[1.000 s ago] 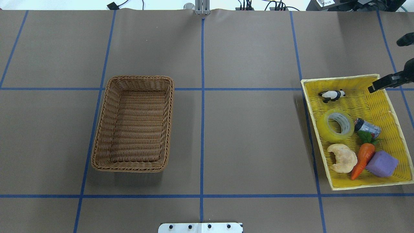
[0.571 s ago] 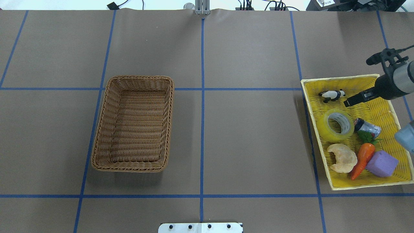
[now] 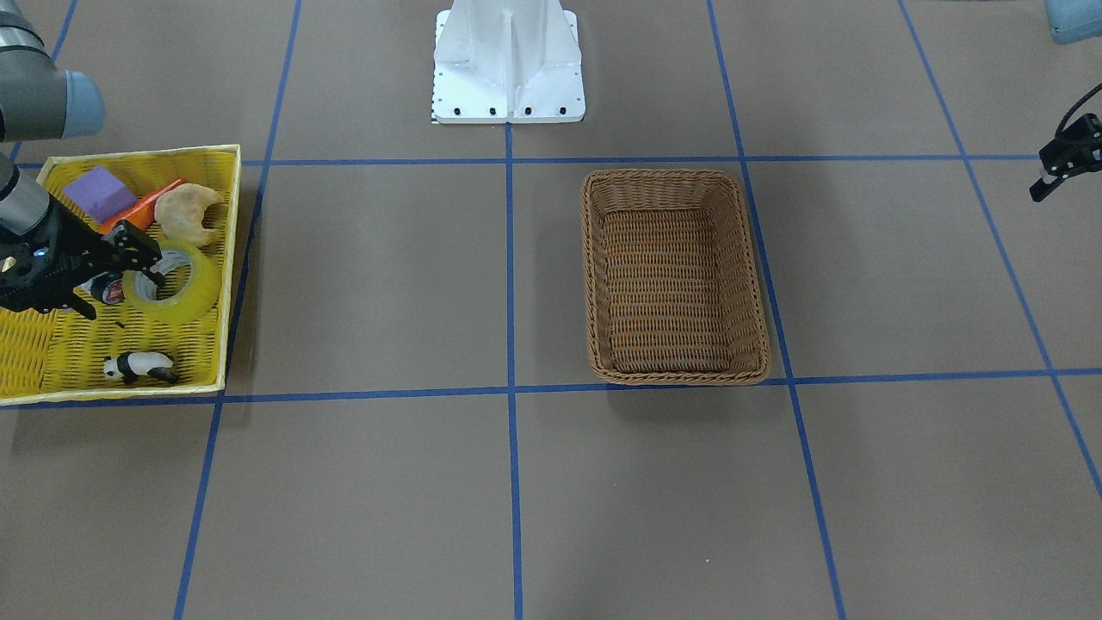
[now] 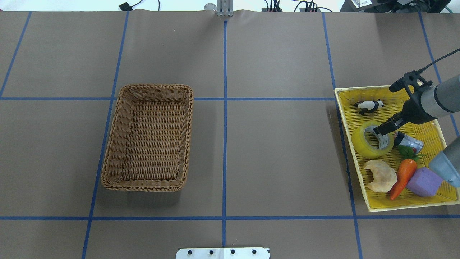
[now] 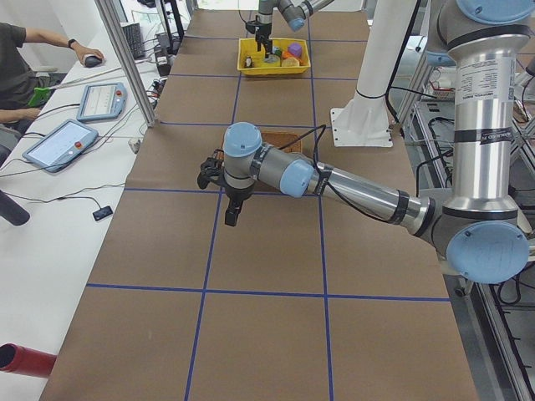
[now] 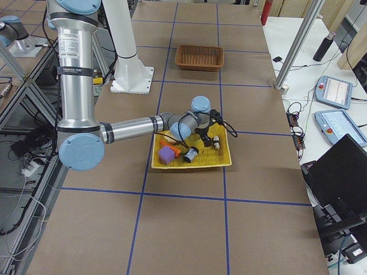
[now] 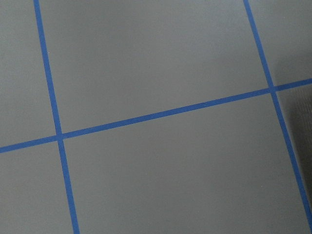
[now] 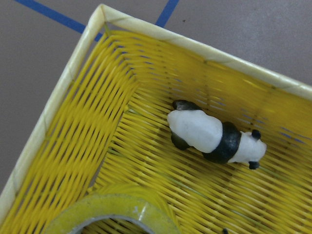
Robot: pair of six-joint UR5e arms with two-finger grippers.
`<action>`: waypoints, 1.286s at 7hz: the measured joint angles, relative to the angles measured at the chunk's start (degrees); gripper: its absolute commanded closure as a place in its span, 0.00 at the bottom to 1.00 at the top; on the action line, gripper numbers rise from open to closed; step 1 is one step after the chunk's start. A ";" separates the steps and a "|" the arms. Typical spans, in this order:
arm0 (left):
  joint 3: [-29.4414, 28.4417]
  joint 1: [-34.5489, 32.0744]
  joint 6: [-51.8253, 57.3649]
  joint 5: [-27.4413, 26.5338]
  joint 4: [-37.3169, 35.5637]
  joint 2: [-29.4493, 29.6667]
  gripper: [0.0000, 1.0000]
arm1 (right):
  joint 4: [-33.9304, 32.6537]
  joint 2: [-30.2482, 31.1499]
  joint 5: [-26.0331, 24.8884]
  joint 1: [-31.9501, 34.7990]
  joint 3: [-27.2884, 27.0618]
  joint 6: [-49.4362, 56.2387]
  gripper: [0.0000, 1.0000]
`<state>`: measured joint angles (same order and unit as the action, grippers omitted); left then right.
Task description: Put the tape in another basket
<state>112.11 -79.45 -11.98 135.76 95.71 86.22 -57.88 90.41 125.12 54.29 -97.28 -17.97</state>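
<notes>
Lying seemingly flat: translucent yellow tape [image 4: 360,143], white core.

Tape [image 4: 360,143] in tray [image 4: 359,94], basket [image 4: 151,140] apart

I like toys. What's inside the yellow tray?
Inside the yellow tray: tape, panda, croissant, carrot, purple block, small can. The right tool covers part of the tape's hole.

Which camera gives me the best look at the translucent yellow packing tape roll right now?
Overhead exterior: the whole translucent yellow tape roll shows in the yellow woven tray, with only the right gripper overlapping its core. Front-facing shows it partly behind that gripper, the right wrist view catches just its rim, and in the side views it is too small.
</notes>
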 measured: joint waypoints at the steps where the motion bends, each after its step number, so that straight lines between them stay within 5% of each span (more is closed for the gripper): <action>1: 0.08 0.00 -0.15 0.02 0.00 0.00 0.02 | -0.05 0.28 0.30 -0.03 0.32 1.21 0.14; 3: 0.18 -0.03 -0.94 0.03 0.06 0.09 0.02 | -0.13 0.36 1.45 -0.12 1.61 2.13 0.20; 4: 0.25 -0.03 -1.20 0.03 0.08 0.14 0.02 | -0.08 0.17 1.77 -0.20 2.14 2.31 0.39; 5: 0.32 -0.02 -1.38 0.03 0.09 0.16 0.02 | -0.05 -0.04 1.93 -0.30 2.39 2.35 0.99; 9: 0.52 -0.02 -3.09 0.03 0.09 0.56 0.02 | -0.03 -0.12 3.73 -0.37 2.21 2.18 1.00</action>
<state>112.63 -79.47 -15.07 135.79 95.80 86.77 -57.91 90.29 128.85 53.92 -95.07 -15.78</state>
